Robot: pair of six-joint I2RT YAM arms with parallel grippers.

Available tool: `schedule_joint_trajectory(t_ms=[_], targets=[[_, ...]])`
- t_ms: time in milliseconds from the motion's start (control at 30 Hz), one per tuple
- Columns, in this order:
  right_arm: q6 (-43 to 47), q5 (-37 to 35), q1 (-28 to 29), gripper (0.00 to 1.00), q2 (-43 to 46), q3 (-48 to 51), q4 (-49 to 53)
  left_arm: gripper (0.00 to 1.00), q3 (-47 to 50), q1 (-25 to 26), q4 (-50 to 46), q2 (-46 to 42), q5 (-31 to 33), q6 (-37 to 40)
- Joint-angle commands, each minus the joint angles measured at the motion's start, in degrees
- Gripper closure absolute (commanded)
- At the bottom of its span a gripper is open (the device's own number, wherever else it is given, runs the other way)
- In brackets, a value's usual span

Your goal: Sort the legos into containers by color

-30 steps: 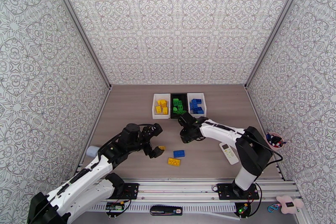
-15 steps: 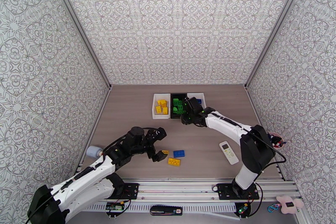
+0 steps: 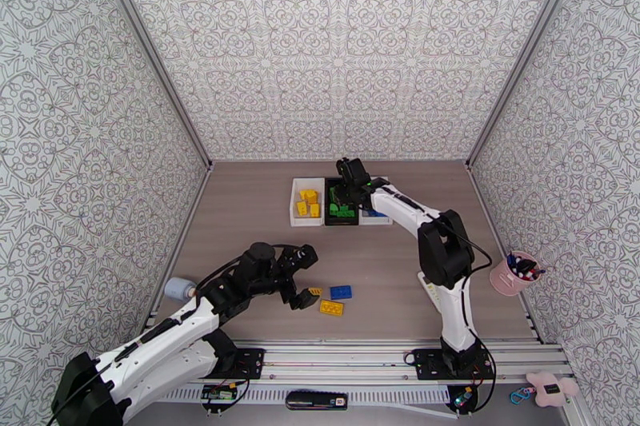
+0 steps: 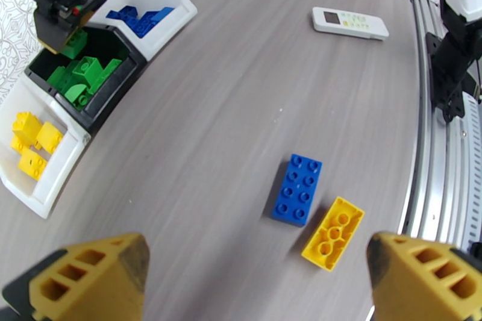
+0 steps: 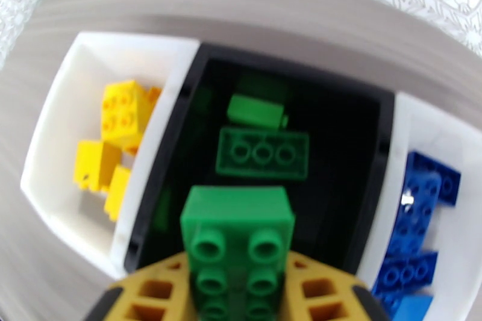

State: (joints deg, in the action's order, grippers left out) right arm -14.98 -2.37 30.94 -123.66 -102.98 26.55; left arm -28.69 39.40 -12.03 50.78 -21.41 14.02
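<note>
My right gripper (image 3: 349,181) hangs over the black container (image 3: 327,202), shut on a green lego (image 5: 238,238). Below it, green legos (image 5: 262,152) lie inside the black bin (image 5: 349,183). The white bin on the left (image 3: 294,210) holds yellow legos (image 5: 123,112); the white bin on the right (image 3: 373,220) holds blue ones (image 5: 422,196). My left gripper (image 4: 253,280) is open, low over the table, with a blue lego (image 4: 297,190) and a yellow lego (image 4: 333,233) lying loose between and ahead of its fingers (image 4: 90,274).
A white remote control (image 4: 350,22) lies on the table to the right. A pink cup (image 3: 516,272) of pens stands by the right wall. A pale blue roll (image 3: 178,288) sits at the left table edge. The metal rail (image 4: 434,183) runs close to the loose bricks.
The right arm swung from mid-table up to the black bin, carrying the green brick. The left gripper dropped slightly toward the loose bricks, then held still.
</note>
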Motion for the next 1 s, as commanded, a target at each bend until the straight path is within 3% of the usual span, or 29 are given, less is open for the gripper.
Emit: schedule_joint_trajectory(t_ms=[0,100,300,467,667,967], targets=[[1.9,-1.0,-0.5,0.81,-3.4,-5.9,3.2,0.0,0.3,0.6,-1.8,0.0,-1.2,1.6],[2.6,-1.1,-0.5,0.76,-5.1,-9.1,4.8,0.0,0.2,0.7,-2.2,0.0,-1.3,2.3],[2.9,0.0,-0.5,0.39,-2.1,-7.9,4.5,0.01,-0.3,1.1,-3.7,0.9,-1.5,7.6],[2.5,0.4,-0.5,0.26,4.8,0.5,1.5,0.01,-2.1,2.2,-7.8,5.0,-2.9,16.9],[1.0,0.5,-0.5,0.21,14.1,13.6,-2.7,0.01,-3.8,3.5,-11.4,11.4,-3.0,28.7],[-0.5,-2.3,-0.5,0.19,22.5,26.9,-5.0,0.01,-7.2,5.3,-11.9,21.8,-2.1,38.5]])
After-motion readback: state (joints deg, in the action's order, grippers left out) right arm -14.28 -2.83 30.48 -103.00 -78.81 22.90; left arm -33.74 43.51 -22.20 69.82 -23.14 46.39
